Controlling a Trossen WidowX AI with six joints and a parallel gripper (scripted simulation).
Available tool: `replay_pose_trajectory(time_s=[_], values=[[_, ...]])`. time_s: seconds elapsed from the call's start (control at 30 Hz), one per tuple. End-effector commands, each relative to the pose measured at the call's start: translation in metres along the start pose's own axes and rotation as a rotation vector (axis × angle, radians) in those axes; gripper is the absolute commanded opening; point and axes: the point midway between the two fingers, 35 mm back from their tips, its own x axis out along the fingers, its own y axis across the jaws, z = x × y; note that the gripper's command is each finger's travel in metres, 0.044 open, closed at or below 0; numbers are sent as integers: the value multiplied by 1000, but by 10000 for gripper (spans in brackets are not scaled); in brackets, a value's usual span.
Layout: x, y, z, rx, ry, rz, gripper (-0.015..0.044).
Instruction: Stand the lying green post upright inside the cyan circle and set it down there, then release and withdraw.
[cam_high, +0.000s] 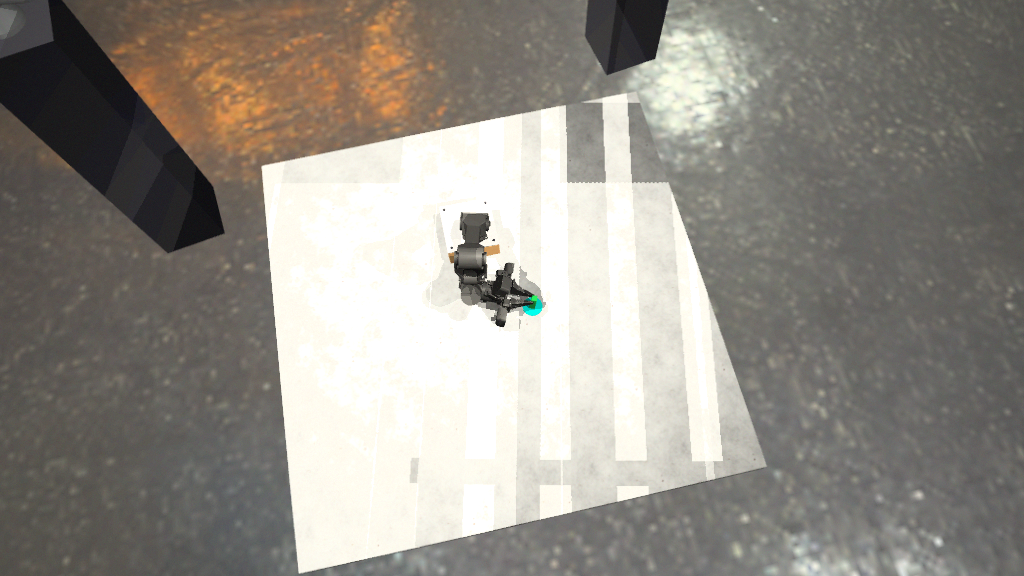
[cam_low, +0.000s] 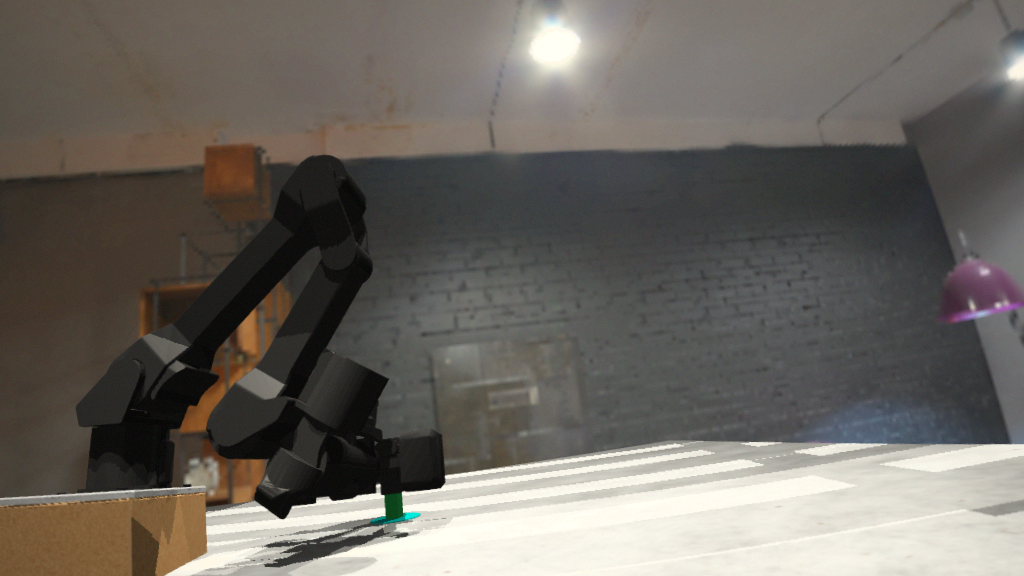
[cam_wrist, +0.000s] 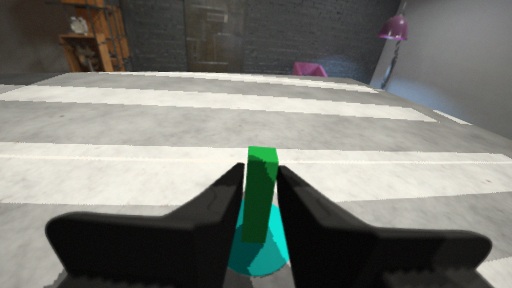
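Observation:
The green post (cam_high: 534, 302) (cam_low: 393, 505) (cam_wrist: 259, 200) stands upright, or very nearly so, with its foot inside the cyan circle (cam_high: 532, 311) (cam_low: 411, 515) (cam_wrist: 272, 260). In the wrist view the foot is near the middle of the circle. My gripper (cam_low: 404, 465) (cam_wrist: 260, 170) is slightly open around the upper part of the post, with one finger on each side. Thin gaps show between the post and the fingers in the wrist view. The fingers hide the post's upper part in the exterior view and part of the circle's sides in the wrist view.
The arm's base stands on a box (cam_low: 100, 533) behind and to the left of the circle in the exterior view. The pale table top (cam_high: 401, 429) (cam_low: 644, 530) (cam_wrist: 125, 125) carries striped light and shadow. Two dark pillars (cam_high: 121, 136) (cam_high: 624, 32) are beyond its edges.

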Motion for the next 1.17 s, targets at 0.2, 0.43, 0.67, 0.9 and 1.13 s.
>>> replay_pose_trajectory(time_s=[0.2, 0.43, 0.67, 0.9, 1.13], values=[[0, -1, 0, -10, 2, -3, 337], [-2, -4, 11, -10, -7, -8, 400], [-8, -7, 43, -10, -30, -18, 400], [-14, -6, 73, -10, -49, -24, 400], [-17, -4, 87, -7, -56, -27, 400]])
